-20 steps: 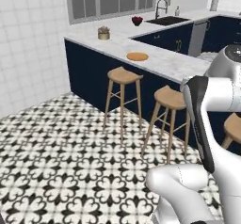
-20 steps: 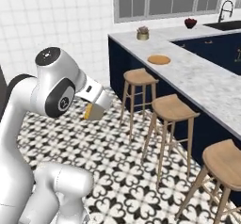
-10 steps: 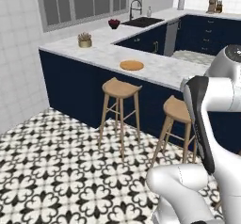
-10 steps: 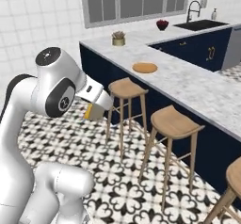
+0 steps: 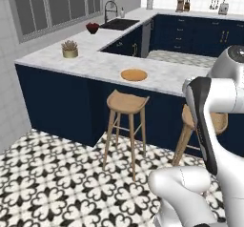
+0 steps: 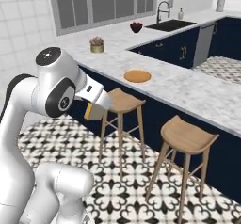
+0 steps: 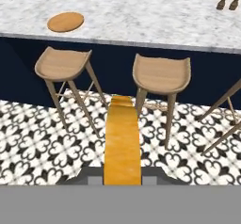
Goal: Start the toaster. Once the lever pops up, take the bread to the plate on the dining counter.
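Shift since a second earlier: both base views swung and drew nearer to the dining counter, so the plate and stools sat larger and more central; that was the base driving, not the things moving, while the arm kept its tucked pose.
Step in hand: judged to be the carry, with the bread already out of the toaster and on its way to the plate.
Tool: the gripper was clamped on the bread, the slice standing edge-on between the fingertips in the hand view and showing as a tan square under the hand in the right base view.
Bread: held in the air over the patterned floor, short of the counter's dark navy front and well apart from the plate.
Plate: an orange-brown disc lying bare on the marbled top, near the counter's front edge and above the left wooden stool in the hand view.
Bystanders: a potted succulent and a dark red bowl stood farther back on the counter, away from the plate.
Next move: likely a further approach by the base, then a reach up and over the counter edge and the stool to bring the slice above the plate before letting go.
Risk: the stool seats stood just below the plate's edge of the counter and looked easy to clip on a low reach.
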Robot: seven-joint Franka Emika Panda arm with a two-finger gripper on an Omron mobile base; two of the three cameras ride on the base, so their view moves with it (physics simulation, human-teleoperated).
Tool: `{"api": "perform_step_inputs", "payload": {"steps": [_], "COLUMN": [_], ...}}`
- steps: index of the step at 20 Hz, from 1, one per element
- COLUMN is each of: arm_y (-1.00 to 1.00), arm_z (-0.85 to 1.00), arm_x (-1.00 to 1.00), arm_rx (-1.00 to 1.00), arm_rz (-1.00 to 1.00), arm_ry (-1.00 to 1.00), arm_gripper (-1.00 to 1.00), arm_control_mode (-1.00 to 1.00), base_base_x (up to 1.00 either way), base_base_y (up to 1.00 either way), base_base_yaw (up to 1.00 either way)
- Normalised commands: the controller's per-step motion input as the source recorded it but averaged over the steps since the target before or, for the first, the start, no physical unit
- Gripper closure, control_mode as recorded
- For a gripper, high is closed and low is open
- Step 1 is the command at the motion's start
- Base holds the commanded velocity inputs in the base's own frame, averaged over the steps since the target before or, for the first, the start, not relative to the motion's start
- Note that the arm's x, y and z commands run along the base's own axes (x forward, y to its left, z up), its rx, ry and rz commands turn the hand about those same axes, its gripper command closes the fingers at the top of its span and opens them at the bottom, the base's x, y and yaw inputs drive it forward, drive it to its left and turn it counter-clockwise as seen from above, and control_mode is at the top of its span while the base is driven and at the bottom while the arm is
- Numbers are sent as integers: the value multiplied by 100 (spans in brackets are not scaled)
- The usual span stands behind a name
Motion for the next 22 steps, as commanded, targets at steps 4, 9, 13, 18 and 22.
{"api": "perform_step_inputs", "payload": {"steps": [4,9,13,18,22], "arm_y": [0,0,0,0,0], "arm_z": [0,0,0,0,0], "arm_x": [0,0,0,0,0], "arm_rx": [0,0,0,0,0], "arm_rz": [0,0,0,0,0], "arm_ry": [0,0,0,0,0], "arm_gripper": [100,100,100,100,100], "arm_control_mode": [100,100,100,100,100], "base_base_x": [68,71,78,79,71], "base_base_y": [74,69,60,54,59], "base_base_yaw": [-41,-42,-42,-38,-30]}}
